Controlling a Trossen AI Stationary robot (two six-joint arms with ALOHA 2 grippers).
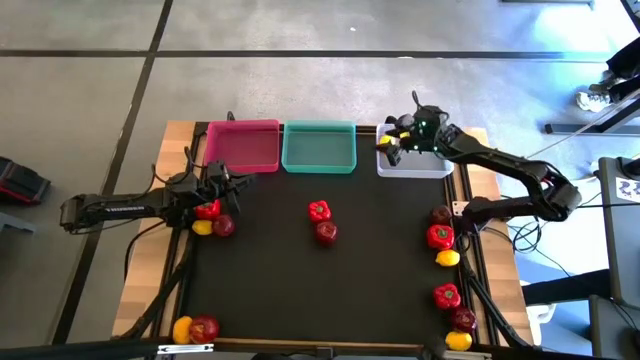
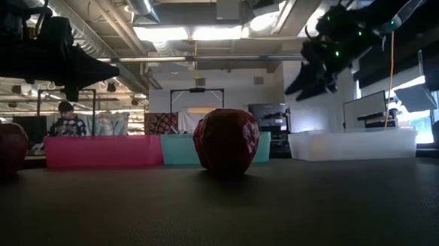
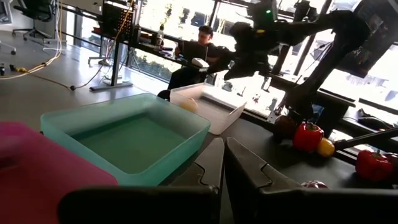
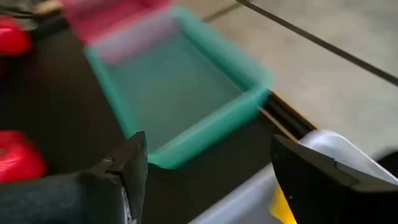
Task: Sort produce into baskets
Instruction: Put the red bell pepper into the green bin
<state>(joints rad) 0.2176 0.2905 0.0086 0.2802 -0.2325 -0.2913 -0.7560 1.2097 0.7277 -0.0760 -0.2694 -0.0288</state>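
Produce sits in little groups on the black table mat [image 1: 330, 300]. A bright red lumpy bell pepper [image 1: 319, 210] and a dark red round apple [image 1: 326, 233] touch each other in the middle of the mat. Along the 3 o'clock edge there is a row of more red peppers, dark apples and yellow lemons, and at the 7 o'clock corner a lemon lies just beside an apple. At 12 o'clock three shallow plastic trays stand side by side: the pink-magenta tray [image 1: 243, 146], the teal green tray [image 1: 319, 148] and the pale grey-white tray [image 1: 412, 165]. A yellow oval lemon [image 3: 188, 104] lies inside the white tray, and the pink and teal trays show bare floors. The right gripper [image 1: 392, 141] hangs in the air over the 9 o'clock end of the white tray, with its two dark fingers spread wide and nothing between them. In the right wrist view the lemon [image 4: 284, 206] shows just below those fingers, down in the tray, so it lies free and is not held. The left gripper [image 1: 222, 186] is at 9 o'clock, near the pink tray, and its fingers are pressed together with nothing in them. Another red pepper [image 1: 207, 209], a lemon [image 1: 202, 227] and an apple [image 1: 224, 226] sit in a little clump just beside it on the 6 o'clock side. A person sits at a desk in the room far behind the table.
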